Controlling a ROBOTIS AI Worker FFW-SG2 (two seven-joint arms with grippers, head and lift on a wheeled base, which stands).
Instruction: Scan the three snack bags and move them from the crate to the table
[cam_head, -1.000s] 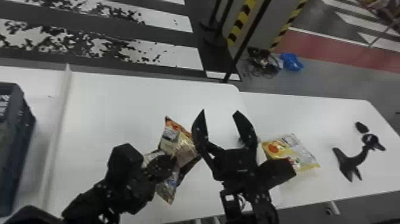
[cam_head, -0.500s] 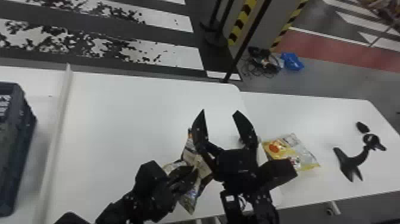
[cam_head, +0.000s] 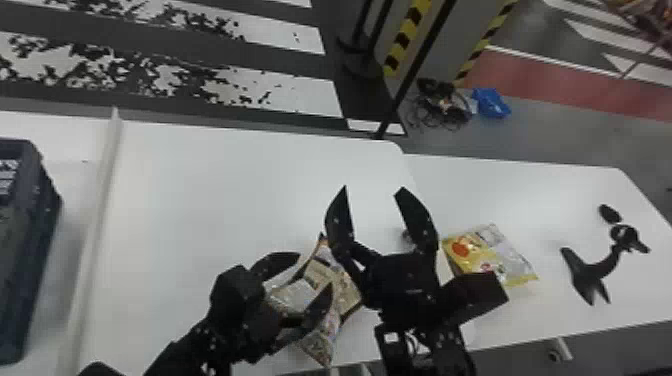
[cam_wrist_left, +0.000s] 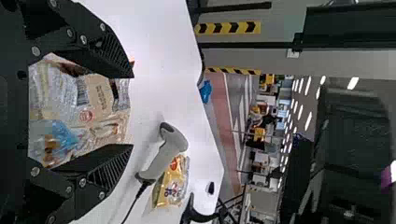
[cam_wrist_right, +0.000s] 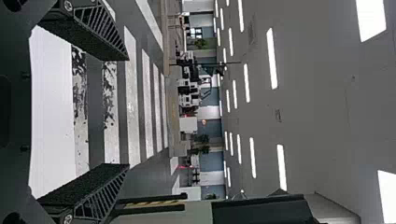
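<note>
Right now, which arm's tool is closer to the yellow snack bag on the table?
Right. The right tool is to the left of the yellow snack bag; the left tool is farther left, past the right one, holding another snack bag.

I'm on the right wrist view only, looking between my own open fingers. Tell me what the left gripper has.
Observer: A snack bag sits between the fingers of the left gripper.
Operator: Copy. Now find me what we scan with.
Observer: The grey scanner lies on the white table, right by a yellow snack bag.
</note>
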